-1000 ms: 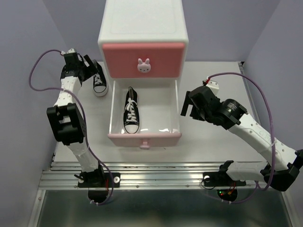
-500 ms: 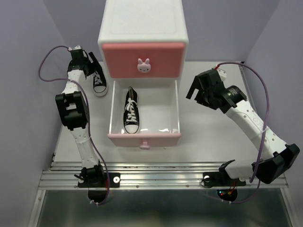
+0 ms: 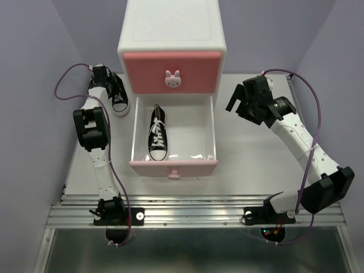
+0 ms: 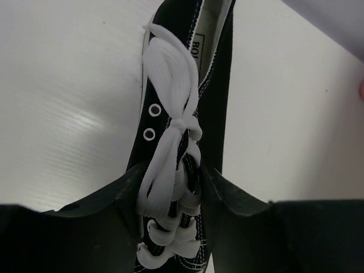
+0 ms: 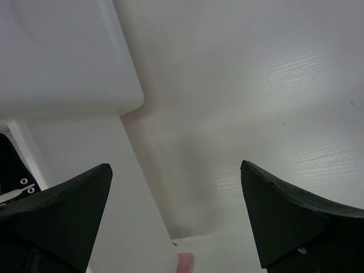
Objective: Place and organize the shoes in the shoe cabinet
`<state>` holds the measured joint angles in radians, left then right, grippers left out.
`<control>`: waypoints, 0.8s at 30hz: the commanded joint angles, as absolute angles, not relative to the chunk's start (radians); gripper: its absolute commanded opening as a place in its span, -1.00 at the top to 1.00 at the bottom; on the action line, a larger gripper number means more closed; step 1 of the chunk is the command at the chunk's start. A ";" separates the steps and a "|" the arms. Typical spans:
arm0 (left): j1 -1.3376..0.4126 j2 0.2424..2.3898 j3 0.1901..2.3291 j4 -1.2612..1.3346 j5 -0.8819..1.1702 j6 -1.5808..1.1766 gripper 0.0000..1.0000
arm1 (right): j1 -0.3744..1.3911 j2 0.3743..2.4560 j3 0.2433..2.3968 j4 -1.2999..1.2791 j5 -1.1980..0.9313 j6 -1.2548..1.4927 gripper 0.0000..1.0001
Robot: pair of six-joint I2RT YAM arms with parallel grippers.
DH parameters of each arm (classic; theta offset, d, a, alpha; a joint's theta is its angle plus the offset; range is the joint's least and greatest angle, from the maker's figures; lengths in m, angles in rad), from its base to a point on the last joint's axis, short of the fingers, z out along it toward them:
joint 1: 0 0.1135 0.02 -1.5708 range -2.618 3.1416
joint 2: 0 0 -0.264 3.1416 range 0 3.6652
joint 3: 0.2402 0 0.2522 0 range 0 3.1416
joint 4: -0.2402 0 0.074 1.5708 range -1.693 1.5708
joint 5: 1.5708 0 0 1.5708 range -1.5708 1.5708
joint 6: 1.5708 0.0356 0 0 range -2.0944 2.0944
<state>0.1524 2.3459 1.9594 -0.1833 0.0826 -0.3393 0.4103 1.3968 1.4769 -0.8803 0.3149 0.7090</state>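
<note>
From above, the shoe cabinet (image 3: 170, 34) is a white, boxy, smooth plastic body with rounded corners. It stands at the far side of the white table (image 3: 256, 165). Its upper drawer (image 3: 170, 71) is closed, dark pink, with a white bunny knob (image 3: 173, 79). The lower drawer (image 3: 202, 136), paler pink at the front and glossy white inside, stands open toward the arms. The first black sneaker (image 3: 157, 135) lies in its left half, with canvas sides, white laces and a white toe cap. The second black sneaker (image 3: 119, 99) lies on the table just left of the cabinet, and the left gripper (image 3: 112, 85) is down on it. The right gripper (image 3: 238, 111) hangs over bare table right of the cabinet, with its jaws wide apart and nothing in them.

In the left wrist view, the second black sneaker (image 4: 182, 85) fills the middle. It has matte black canvas, flat white laces tied in a bow and two small metal eyelets. The left gripper (image 4: 173, 187) has its two black fingers (image 4: 96, 222) against both sides of the shoe. The shoe rests on the faintly ribbed table (image 4: 68, 102).

In the right wrist view, the right gripper (image 5: 175, 168) shows two dark wedge-shaped fingers (image 5: 62, 205) far apart and holding nothing. Below them are the cabinet's rounded white corner (image 5: 68, 57), the drawer's white side wall (image 5: 136, 216) and the table (image 5: 256, 85). A sliver of the first black sneaker (image 5: 11, 165) shows at the left edge.
</note>
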 commanded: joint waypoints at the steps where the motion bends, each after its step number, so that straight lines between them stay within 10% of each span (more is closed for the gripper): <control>1: 0.147 2.342 2.011 -0.156 0.063 -0.339 0.22 | 0.393 1.352 1.500 -0.831 0.291 0.675 -1.00; 7: 0.147 2.353 2.011 -0.170 0.029 -0.337 1.00 | 0.383 1.325 1.488 -0.831 0.281 0.673 -1.00; 24: 0.143 1.791 1.640 -0.109 0.000 -0.414 1.00 | 0.383 1.295 1.490 -0.841 0.322 0.692 -1.00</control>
<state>0.1459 2.1059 1.7351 -0.2081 0.0227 -0.3370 0.3908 1.3212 1.4765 -0.8700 0.2958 0.6811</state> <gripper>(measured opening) 0.095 0.998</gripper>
